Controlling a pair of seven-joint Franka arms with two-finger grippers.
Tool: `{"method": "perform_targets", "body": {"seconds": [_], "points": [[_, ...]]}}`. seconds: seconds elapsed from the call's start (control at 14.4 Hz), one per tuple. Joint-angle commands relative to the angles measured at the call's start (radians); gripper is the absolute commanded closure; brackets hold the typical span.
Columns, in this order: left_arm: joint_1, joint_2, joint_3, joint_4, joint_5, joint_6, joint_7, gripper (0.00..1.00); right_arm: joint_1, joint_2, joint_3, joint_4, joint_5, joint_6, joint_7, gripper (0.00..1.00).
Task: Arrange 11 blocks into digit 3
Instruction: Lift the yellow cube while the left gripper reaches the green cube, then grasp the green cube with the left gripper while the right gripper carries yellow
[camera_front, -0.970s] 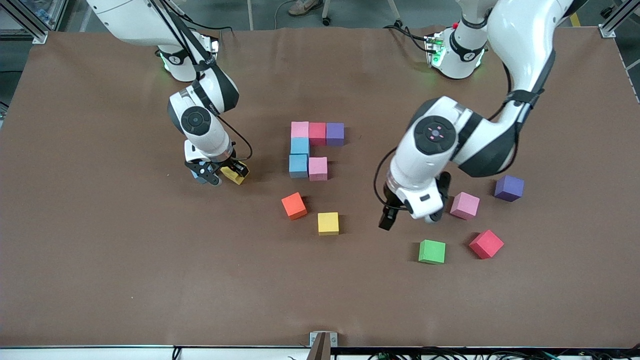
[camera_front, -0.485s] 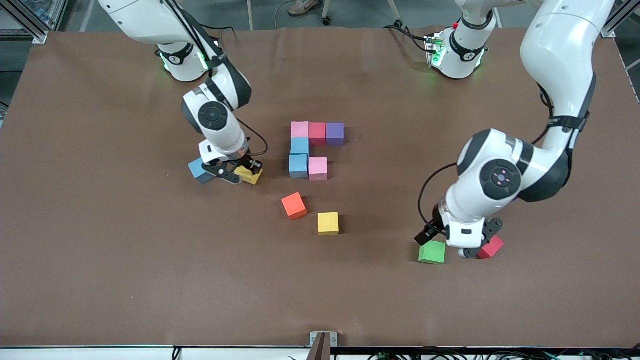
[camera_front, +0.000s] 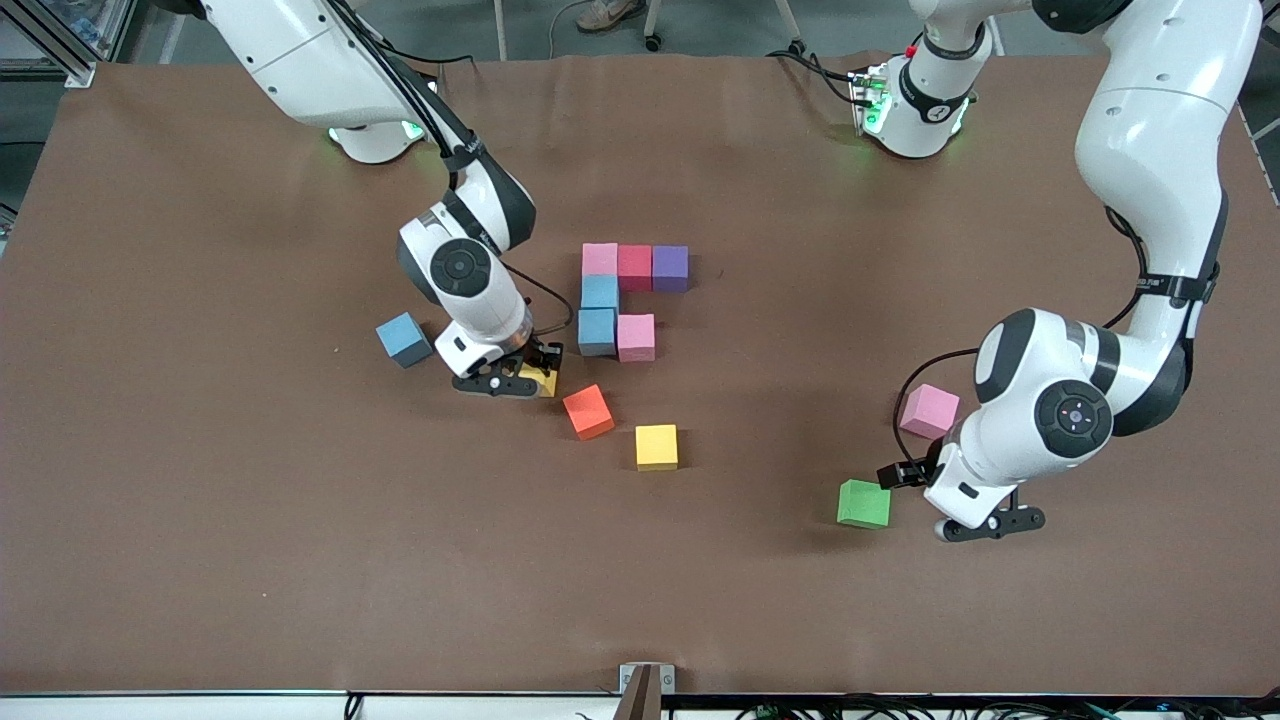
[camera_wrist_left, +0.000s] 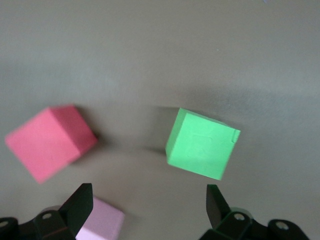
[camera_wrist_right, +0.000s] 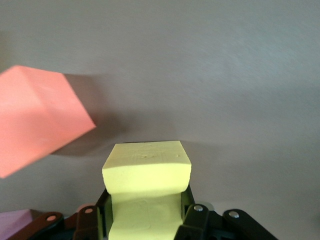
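My right gripper (camera_front: 530, 380) is shut on a yellow block (camera_front: 542, 381), low over the table beside the orange block (camera_front: 588, 411). The right wrist view shows this yellow block (camera_wrist_right: 146, 185) squeezed between the jaws, with the orange block (camera_wrist_right: 35, 120) close by. The part-built figure holds a pink (camera_front: 600, 259), a red (camera_front: 634, 267), a purple (camera_front: 670, 267), two blue (camera_front: 598, 312) and a pink block (camera_front: 636, 337). My left gripper (camera_front: 985, 522) is open and empty over the table beside the green block (camera_front: 864, 503). The left wrist view shows the green block (camera_wrist_left: 202, 144), a red block (camera_wrist_left: 50, 141) and a pink block (camera_wrist_left: 100, 222).
A second yellow block (camera_front: 656, 446) lies nearer the front camera than the figure. A blue block (camera_front: 404, 339) lies toward the right arm's end. A pink block (camera_front: 929, 411) lies by the left arm's wrist. The left arm hides the red block and a purple block in the front view.
My right gripper has carried the yellow block from beside the loose blue block toward the orange block. My left arm swung from by the pink block to beside the green block, covering the red one.
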Motion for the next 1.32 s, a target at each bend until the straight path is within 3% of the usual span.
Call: {"method": "perform_targets", "body": {"seconds": [0.0,0.21,0.76,0.9,0.97,1.11,1.25], "points": [[-0.099,0.076,0.077,0.112,0.003,0.0,0.12,0.0,0.052,0.089,-0.002,0.145,-0.005,-0.069,-0.013,1.0],[-0.181,0.133,0.123,0.186,-0.003,0.003,0.112,0.0,0.075,0.12,-0.002,0.185,-0.004,-0.067,-0.013,1.0],[-0.183,0.199,0.125,0.195,-0.028,0.082,0.129,0.04,0.135,0.192,-0.002,0.298,-0.001,-0.114,-0.006,1.0],[-0.184,0.208,0.125,0.192,-0.031,0.081,0.129,0.14,0.146,0.197,-0.002,0.315,-0.002,-0.144,-0.005,1.0],[-0.183,0.21,0.125,0.188,-0.042,0.079,0.129,0.24,0.146,0.197,-0.002,0.315,-0.002,-0.147,-0.005,1.0],[-0.178,0.204,0.126,0.183,-0.123,0.072,0.118,0.6,0.158,0.195,-0.003,0.314,-0.004,-0.151,-0.005,1.0],[-0.169,0.191,0.126,0.175,-0.172,0.055,0.088,0.73,0.16,0.194,-0.003,0.314,-0.005,-0.191,-0.003,1.0]]}}
